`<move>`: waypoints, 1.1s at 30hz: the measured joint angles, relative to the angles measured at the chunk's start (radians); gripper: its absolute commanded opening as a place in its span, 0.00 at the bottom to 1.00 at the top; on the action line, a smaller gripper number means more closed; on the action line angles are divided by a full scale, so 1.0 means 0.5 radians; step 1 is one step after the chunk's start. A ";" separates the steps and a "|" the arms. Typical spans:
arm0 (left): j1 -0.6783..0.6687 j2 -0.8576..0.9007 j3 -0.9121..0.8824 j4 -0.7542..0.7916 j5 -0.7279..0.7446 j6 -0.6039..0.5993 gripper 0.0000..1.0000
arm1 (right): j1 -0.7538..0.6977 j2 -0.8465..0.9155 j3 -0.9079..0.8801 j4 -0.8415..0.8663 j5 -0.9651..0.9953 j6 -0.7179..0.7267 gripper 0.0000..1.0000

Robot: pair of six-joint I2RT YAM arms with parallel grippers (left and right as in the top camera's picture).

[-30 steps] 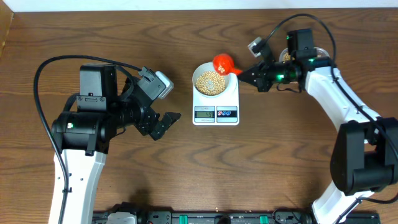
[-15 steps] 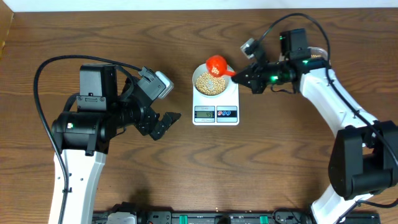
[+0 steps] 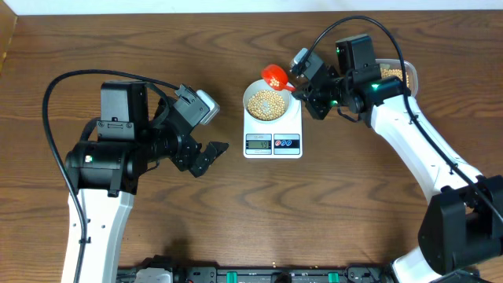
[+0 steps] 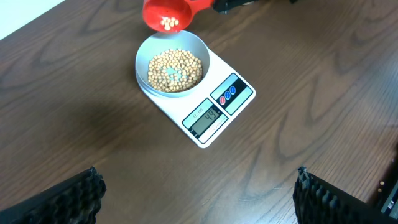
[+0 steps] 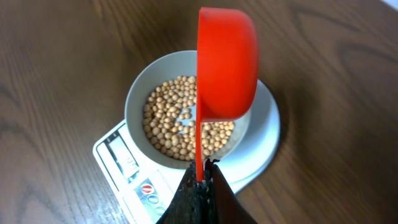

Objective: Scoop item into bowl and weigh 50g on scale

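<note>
While the right claw point(image 3: 302, 89) pinches a red scoop point(image 3: 274, 75) over the bowl point(image 3: 249, 96) of beans point(image 3: 267, 103), the left claw point(image 3: 209, 156) is just spread wide.

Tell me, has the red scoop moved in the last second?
Yes. In the overhead view the red scoop edged left and farther from the scale.

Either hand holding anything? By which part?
Right hand grips the red scoop by its handle, tipped above the bowl. Left hand open, holding nothing.
</note>
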 measured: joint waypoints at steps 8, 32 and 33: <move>0.000 0.000 0.000 -0.001 0.000 0.000 0.99 | 0.024 -0.072 0.000 -0.004 0.119 -0.009 0.01; 0.000 0.000 0.000 0.000 0.000 0.000 0.99 | 0.082 -0.106 0.000 -0.044 0.155 -0.015 0.01; 0.000 0.000 0.000 0.000 0.000 0.000 0.99 | 0.082 -0.106 0.000 -0.044 0.150 -0.015 0.01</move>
